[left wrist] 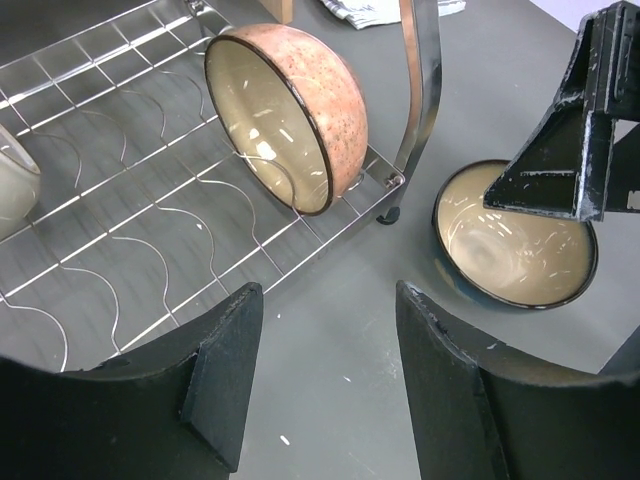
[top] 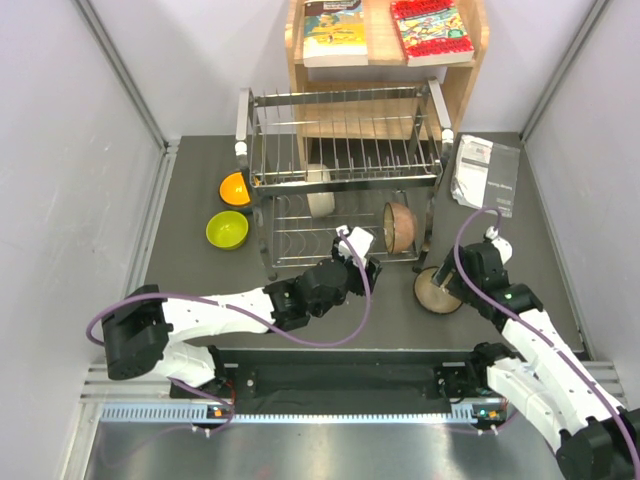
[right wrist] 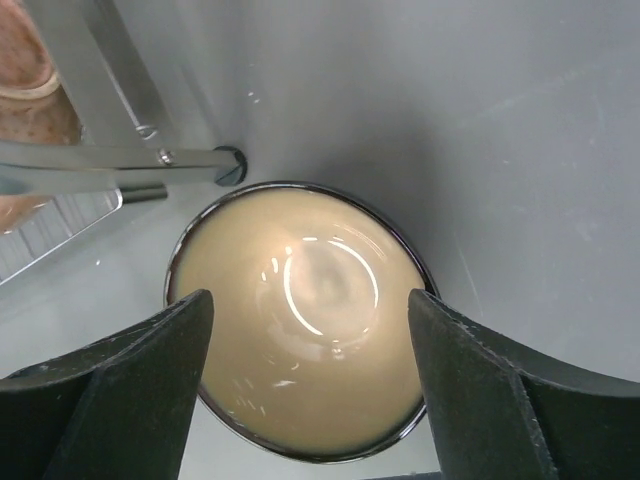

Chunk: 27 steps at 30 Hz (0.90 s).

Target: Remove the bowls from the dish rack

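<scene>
1. Black fingers (left wrist: 225,390) of the left gripper (left wrist: 328,300) fill the bottom of its wrist view. They stand partly apart, with only bare table showing in the gap and nothing held.
2. Seen from above, this gripper (top: 355,245) sits at the front edge of the dish rack (top: 345,150), near its right end.
3. Just ahead of it a pinkish-tan bowl (left wrist: 330,100) stands on edge on the lower wire tier (left wrist: 150,200). Its cream inside faces left and it sits close to the right corner post.
4. The right gripper (right wrist: 310,300) is spread wide, one finger on each side of a dark-rimmed bowl with a cream inside (right wrist: 310,340).
5. That bowl (top: 438,293) sits upright on the table, just outside the rack's front right foot (right wrist: 232,165). The fingers do not appear to be clamped on it.
6. A cream-white bowl (top: 320,200) stands on edge in the rack, left of the pinkish one and well apart from it.
7. An orange bowl (top: 235,188) and a lime-yellow bowl (top: 227,229) rest on the table left of the rack, near each other.
8. Behind the rack is a wooden shelf (top: 470,90) with books (top: 335,40) on top, and a printed sheet (top: 485,170) lies on the table to the right.
</scene>
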{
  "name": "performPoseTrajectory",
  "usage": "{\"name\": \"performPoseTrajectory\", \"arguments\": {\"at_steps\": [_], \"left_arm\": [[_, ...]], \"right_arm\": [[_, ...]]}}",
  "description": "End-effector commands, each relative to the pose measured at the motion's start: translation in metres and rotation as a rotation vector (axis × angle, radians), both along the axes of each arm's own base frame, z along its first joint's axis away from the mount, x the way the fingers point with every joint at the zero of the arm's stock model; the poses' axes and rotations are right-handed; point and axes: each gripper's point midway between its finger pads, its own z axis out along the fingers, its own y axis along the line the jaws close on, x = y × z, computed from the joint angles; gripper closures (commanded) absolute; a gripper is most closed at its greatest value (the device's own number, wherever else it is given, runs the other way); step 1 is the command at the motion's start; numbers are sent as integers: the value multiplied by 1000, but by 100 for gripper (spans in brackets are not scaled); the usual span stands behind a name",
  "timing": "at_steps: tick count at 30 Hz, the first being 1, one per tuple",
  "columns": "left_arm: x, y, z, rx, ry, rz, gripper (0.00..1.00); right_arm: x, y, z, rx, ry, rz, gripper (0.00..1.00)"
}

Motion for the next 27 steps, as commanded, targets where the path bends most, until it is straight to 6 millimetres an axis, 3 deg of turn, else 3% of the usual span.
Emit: {"name": "performPoseTrajectory", "arguments": {"at_steps": [1,5,8,12,16,19,21,23,27], "left_arm": [[3,-1,21,-88,-16,15,40],[1,-4,17,-75,-5,2,41],[1,-3,15,-72,-2,4,41],[2,-6,7,-61,4,3,40],[3,-10,4,-51,10,-3,41],[3,-10,1,-37,14,-3,41],[2,-9,-1,-32,16,-2,41],[1,-9,-2,-34,22,-5,41],[0,-9,-8,-21,40,-9,41]], "right_arm": [[0,-18,0,-44,7,-105,23],[1,-27,0,-76,11,-148,23],[7,-29,16,-78,-35,-154,23],[17,-21,35,-45,-96,-126,24],[22,-15,38,-30,-90,-105,24],[23,-24,50,-61,-104,-142,22],[25,-40,60,-124,-129,-206,21],[29,-49,62,-158,-146,-225,20],[31,-50,46,-163,-117,-221,18]]}}
